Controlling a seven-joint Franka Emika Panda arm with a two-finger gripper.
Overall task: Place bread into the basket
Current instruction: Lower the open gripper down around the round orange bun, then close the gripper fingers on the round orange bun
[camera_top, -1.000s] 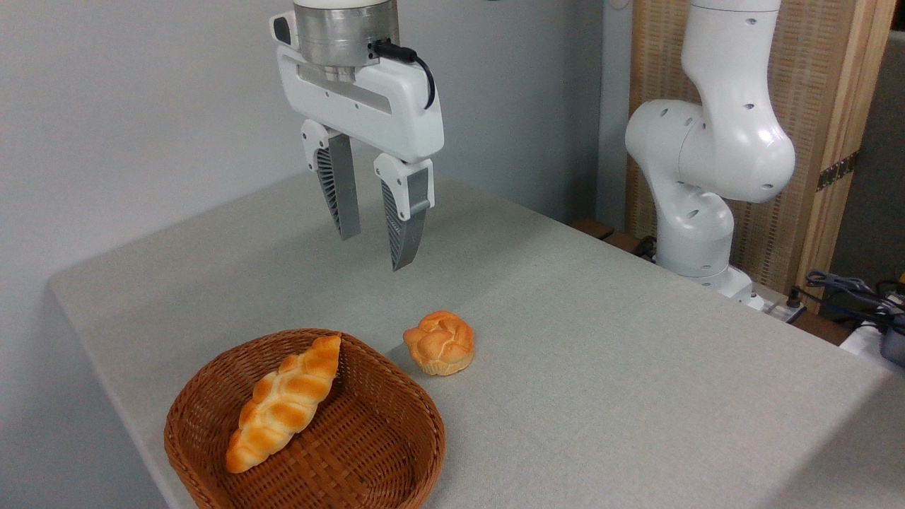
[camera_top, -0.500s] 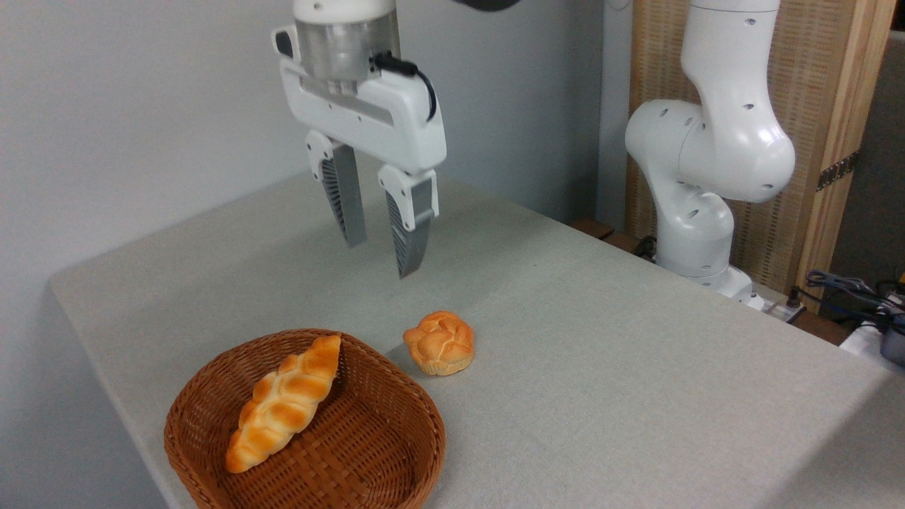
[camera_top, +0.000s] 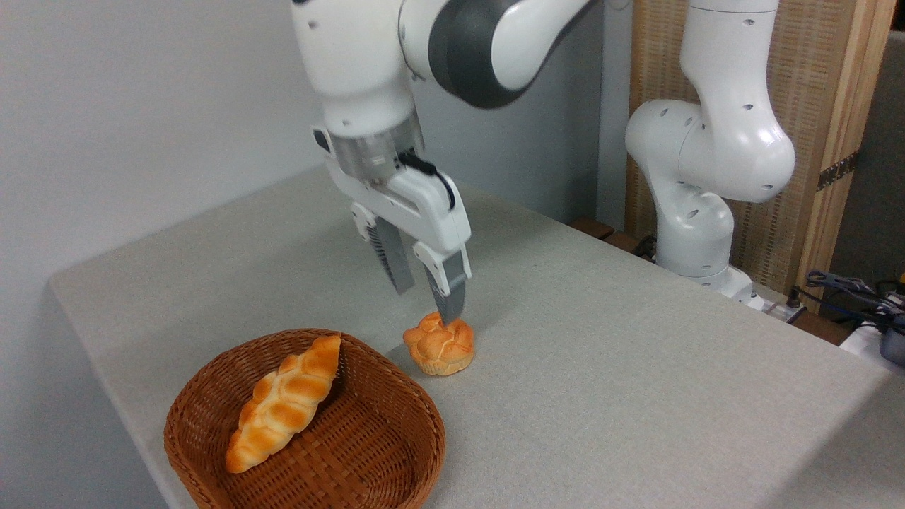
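The bread [camera_top: 439, 346], a small round golden bun with a knotted top, lies on the grey table just right of the basket [camera_top: 396, 438]. That basket is a shallow brown wicker one at the front left. My gripper [camera_top: 426, 305] hangs open just above and behind the bun, tilted toward the right. Its front fingertip [camera_top: 450, 309] reaches down to the bun's top edge in the picture; whether it touches is unclear. Nothing sits between the fingers.
A long braided golden loaf [camera_top: 285, 401] lies inside the basket. The arm's white base [camera_top: 696, 212] stands at the back right by a wooden panel. Cables [camera_top: 852, 290] lie at the far right edge. The table's left edge runs close to the basket.
The gripper has dropped a long way and shifted right, from high above the table to just over the bun. Bun, loaf and basket have not moved.
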